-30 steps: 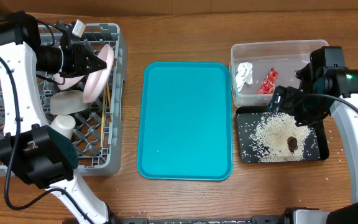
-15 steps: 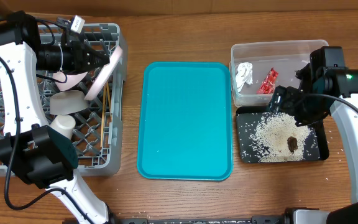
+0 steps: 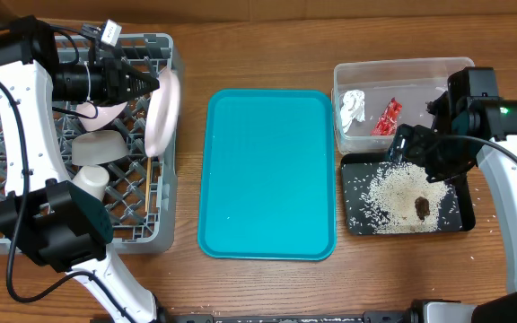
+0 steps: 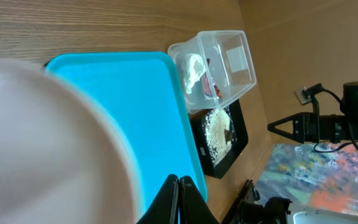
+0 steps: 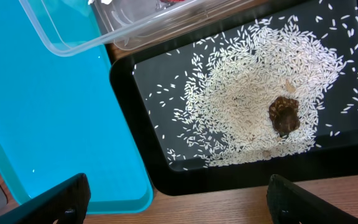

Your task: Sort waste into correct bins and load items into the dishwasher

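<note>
The large white plate (image 3: 162, 112) stands on edge against the right wall of the grey dish rack (image 3: 79, 240). My left gripper (image 3: 149, 83) is shut, with its tips against the plate's left face. In the left wrist view the plate (image 4: 42, 143) is a blur beside the shut fingers (image 4: 180, 199). My right gripper (image 3: 417, 148) is open and empty above the black tray (image 3: 359, 220), its fingers wide apart (image 5: 179, 193). The tray holds rice (image 5: 253, 99) and a brown lump (image 5: 284, 115). The clear tub (image 3: 420, 72) holds the red wrapper (image 3: 387, 117) and the tissue (image 3: 353, 106).
A teal tray (image 3: 270, 170) lies between the rack and the bins. Inside the rack, a white bowl (image 3: 97, 148) and a white cup (image 3: 91, 182) sit left of the plate. The left arm reaches across the rack's back half.
The plate has swung from leaning left to standing upright against the rack's right wall, with my left gripper staying roughly in place beside it. The right arm has not moved.
</note>
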Action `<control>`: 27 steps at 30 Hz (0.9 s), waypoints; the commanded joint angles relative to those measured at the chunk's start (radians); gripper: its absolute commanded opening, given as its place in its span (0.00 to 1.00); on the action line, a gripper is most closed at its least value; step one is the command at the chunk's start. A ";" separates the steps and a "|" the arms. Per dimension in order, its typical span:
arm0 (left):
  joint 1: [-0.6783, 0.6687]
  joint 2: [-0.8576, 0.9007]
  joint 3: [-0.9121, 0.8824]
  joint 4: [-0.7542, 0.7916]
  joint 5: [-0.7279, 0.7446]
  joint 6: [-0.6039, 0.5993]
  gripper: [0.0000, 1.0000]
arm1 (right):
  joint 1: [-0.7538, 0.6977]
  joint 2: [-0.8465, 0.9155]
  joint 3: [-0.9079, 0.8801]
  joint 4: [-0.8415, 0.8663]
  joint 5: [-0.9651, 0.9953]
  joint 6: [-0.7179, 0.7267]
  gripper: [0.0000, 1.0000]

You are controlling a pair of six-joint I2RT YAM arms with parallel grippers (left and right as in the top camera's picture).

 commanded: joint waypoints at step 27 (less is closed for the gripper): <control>-0.208 -0.192 -0.003 -0.015 -1.038 -0.556 1.00 | 0.066 -0.012 0.025 0.370 -0.048 -0.121 1.00</control>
